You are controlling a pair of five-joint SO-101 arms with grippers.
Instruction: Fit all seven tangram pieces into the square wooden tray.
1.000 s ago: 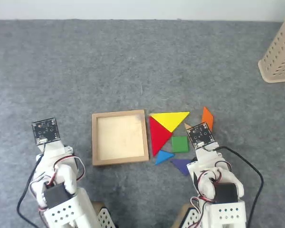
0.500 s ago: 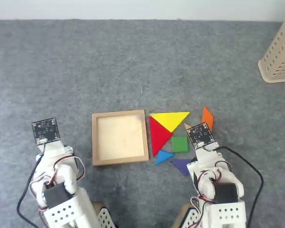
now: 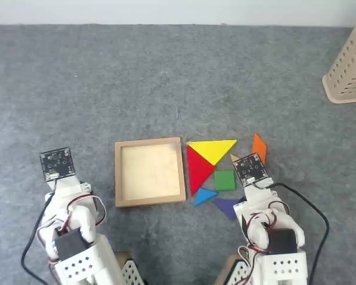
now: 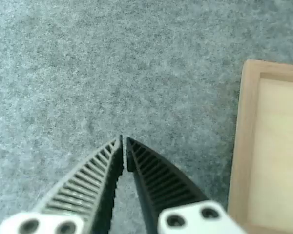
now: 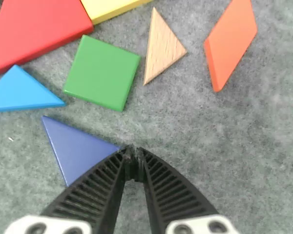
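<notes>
- Tray count: one. The square wooden tray (image 3: 118,173) lies near the centre of the grey mat (image 3: 166,77), and its floor is bare.
- Tangram piece count: seven. All lie on the mat at 3 o'clock of the tray, and none is inside it.
- Large triangles: two. The red triangle (image 3: 197,168) is just beside the tray's wall. The yellow triangle (image 3: 212,149) adjoins it at 1 o'clock.
- Square: one. The green square (image 3: 224,180) is at 4 o'clock of the red triangle.
- Smaller triangles: three. The light blue triangle (image 3: 204,195) is at 7 o'clock of the green square. The indigo triangle (image 3: 227,206) is at 6 o'clock of the square. The bare wood triangle (image 3: 234,157) is at 1 o'clock of the square.
- Parallelogram: one. The orange parallelogram (image 3: 259,146) is farthest from the tray.
- Arms: two. The left arm (image 3: 65,219) stands at 8 o'clock of the tray and the right arm (image 3: 264,222) at 4 o'clock.
- Left gripper (image 4: 123,141): the fingertips meet and nothing is held. It sits over bare mat beside the tray.
- Right gripper (image 5: 132,150): the fingertips are closed together and empty. It sits just beside a corner of the indigo triangle.
- Other items: one perforated beige basket (image 3: 349,65) at 2 o'clock of the tray, well apart from it.
- Change from the earlier frames: none. The arms, tray and pieces hold the same positions.
</notes>
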